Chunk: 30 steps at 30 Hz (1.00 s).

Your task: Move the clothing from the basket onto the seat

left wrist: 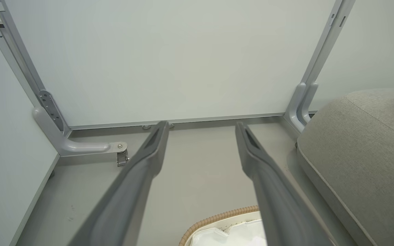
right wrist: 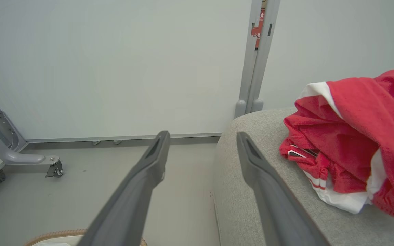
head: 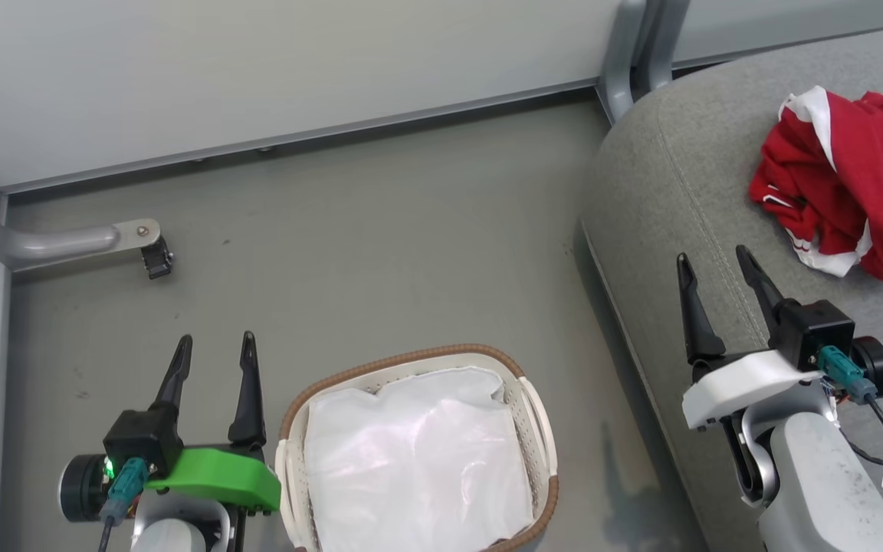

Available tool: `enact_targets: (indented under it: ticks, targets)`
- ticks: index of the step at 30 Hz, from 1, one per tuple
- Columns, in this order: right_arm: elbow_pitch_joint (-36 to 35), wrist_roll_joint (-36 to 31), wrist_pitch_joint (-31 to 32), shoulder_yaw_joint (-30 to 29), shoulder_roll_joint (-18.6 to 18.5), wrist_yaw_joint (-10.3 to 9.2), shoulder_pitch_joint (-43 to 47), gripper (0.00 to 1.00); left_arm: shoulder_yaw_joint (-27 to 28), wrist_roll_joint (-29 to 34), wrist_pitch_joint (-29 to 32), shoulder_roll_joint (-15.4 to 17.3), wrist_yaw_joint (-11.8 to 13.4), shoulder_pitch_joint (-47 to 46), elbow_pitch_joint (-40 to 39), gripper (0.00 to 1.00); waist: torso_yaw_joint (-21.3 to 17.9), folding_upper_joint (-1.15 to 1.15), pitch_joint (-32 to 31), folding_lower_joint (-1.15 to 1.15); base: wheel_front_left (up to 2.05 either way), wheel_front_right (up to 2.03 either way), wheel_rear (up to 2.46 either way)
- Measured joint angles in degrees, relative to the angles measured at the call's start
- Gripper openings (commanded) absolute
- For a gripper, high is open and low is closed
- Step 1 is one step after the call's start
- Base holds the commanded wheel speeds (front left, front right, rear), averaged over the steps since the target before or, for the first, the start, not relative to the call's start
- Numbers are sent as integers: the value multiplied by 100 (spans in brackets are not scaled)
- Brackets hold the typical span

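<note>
Fingers (head: 248, 383) spread on left gripper (head: 216, 337) and right gripper (head: 711, 253)

Soft, diffuse light is lighting all three views brightly and evenly. In the head view the white liner (head: 418, 452) is giving off a pale sheen at 6 o'clock. A faint shadow is lying on the floor (head: 380, 253) just beside the basket (head: 543, 429), toward 5 o'clock. In the wrist views the fingers (left wrist: 128, 201) of the left tool (left wrist: 202, 125) and of the right tool (right wrist: 202, 134) are blurring toward 6 o'clock. Wide-angle distortion is tilting the wall post (left wrist: 26, 66) at 10 o'clock.
</note>
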Motion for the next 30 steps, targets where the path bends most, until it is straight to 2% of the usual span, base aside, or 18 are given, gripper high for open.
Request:
enact_targets:
  ticks: [9,30]
  targets:
    - [90,59,0,86,16,0,319,100,170,-4,1,-1,51,313,86,100,177,0,-300,0,0,0,0]
    - [229,267,0,314,22,0,872,100,343,-292,0,-1,10,854,188,100,273,0,-776,0,0,0,0]
